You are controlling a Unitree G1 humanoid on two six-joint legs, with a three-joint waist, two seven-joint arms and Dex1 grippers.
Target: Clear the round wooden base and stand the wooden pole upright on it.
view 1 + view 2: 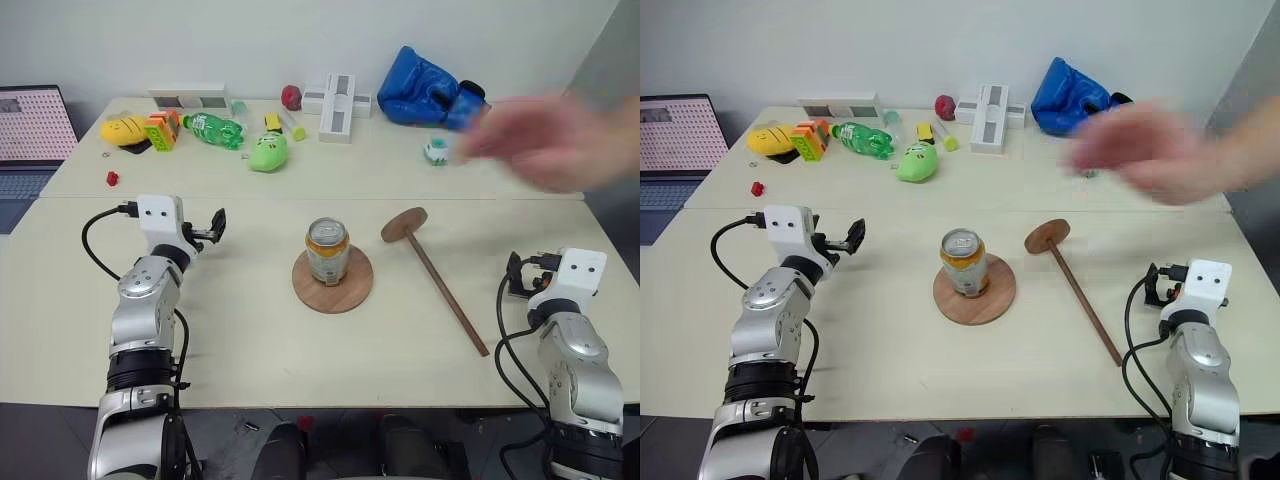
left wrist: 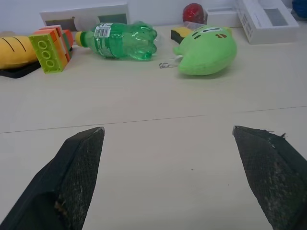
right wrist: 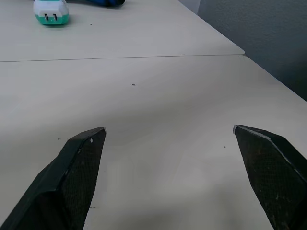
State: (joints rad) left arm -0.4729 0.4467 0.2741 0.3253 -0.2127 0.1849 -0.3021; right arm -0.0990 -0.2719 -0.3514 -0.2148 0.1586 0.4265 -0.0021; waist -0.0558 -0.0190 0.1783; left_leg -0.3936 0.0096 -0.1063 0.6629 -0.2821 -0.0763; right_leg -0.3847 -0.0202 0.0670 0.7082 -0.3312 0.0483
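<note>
The round wooden base (image 1: 336,300) lies flat at the table's middle, and a drinks can (image 1: 327,250) stands upright on it. To its right the wooden pole (image 1: 447,297) lies on the table, its small disc end (image 1: 404,224) toward the far side. My left gripper (image 1: 215,228) hovers open left of the base, with nothing between its fingers (image 2: 79,167). At the table's right, beyond the pole's near end, my right gripper (image 3: 169,132) is open too and holds nothing.
A person's blurred hand (image 1: 555,140) reaches over the far right of the table. Along the back edge lie a green bottle (image 1: 215,130), a green plush (image 1: 267,152), toy blocks (image 1: 160,130), a white box (image 1: 337,105), a blue glove (image 1: 425,98) and a charger (image 3: 51,11). A laptop (image 1: 30,130) stands at the far left.
</note>
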